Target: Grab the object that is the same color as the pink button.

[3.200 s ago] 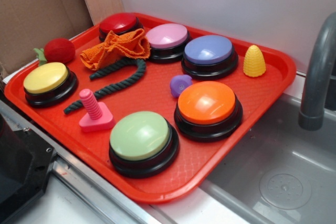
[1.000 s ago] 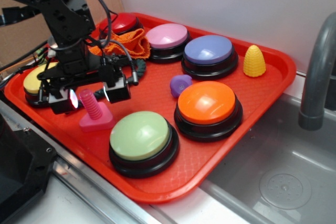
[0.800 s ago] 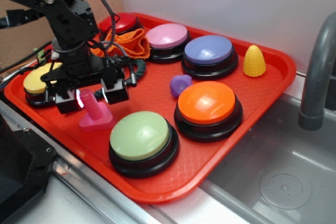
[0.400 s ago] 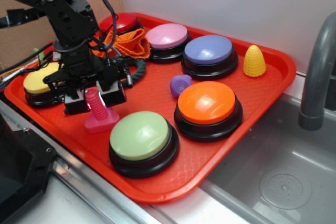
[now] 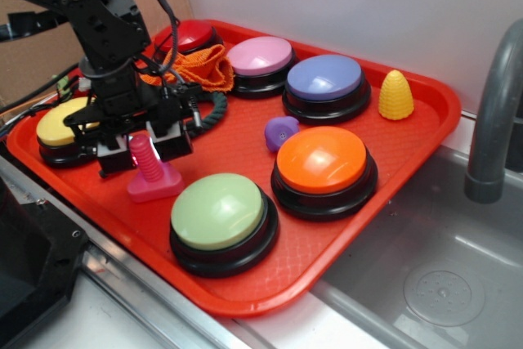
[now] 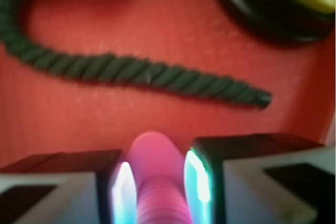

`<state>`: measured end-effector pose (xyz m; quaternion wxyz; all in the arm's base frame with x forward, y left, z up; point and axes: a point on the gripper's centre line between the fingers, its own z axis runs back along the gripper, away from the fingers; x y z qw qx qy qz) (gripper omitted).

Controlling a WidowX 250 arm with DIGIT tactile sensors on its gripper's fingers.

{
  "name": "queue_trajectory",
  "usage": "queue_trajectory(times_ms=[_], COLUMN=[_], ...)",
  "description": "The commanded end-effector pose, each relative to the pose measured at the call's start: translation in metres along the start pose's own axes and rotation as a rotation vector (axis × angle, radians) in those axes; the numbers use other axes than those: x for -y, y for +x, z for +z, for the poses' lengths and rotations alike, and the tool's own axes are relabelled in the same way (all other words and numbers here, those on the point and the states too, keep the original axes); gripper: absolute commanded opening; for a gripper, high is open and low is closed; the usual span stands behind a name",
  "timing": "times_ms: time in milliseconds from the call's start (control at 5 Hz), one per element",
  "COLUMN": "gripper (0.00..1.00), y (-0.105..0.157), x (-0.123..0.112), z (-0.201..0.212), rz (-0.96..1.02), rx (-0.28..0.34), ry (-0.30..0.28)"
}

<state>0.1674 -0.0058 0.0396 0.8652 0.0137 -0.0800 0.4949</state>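
Since 3.2 seconds ago, when no arm was over the tray, my arm has come in from the left, and since 1.0 second ago the jaws have closed in from a wide spread. Now the gripper (image 5: 145, 146) pinches the ribbed shaft of the pink bolt (image 5: 150, 171), one pad on each side. In the wrist view the bolt (image 6: 156, 182) fills the gap between the two lit pads (image 6: 124, 191), and they seem to touch it, though this view is blurred. The flat base of the bolt looks to be resting on the red tray (image 5: 245, 140), near the front left edge, between the yellow button (image 5: 69, 123) and the green button (image 5: 217, 212). The pink button (image 5: 259, 56) stands at the back of the tray, well apart. A dark green rope (image 6: 131, 72) lies on the tray just behind the bolt.
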Motion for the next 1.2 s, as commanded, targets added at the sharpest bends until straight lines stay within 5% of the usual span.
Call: queue_trajectory(times_ms=[0, 200, 600, 1000], gripper=[0.00, 0.00, 0.00, 0.00], y=[0.043, 0.060, 0.069, 0.080], x=[0.008, 0.016, 0.035, 0.045], z=[0.062, 0.093, 0.153, 0.152], rz=[-0.163, -0.407, -0.724, -0.743], rx=[-0.049, -0.195, -0.088, 0.027], ry=[-0.069, -0.009, -0.066, -0.104])
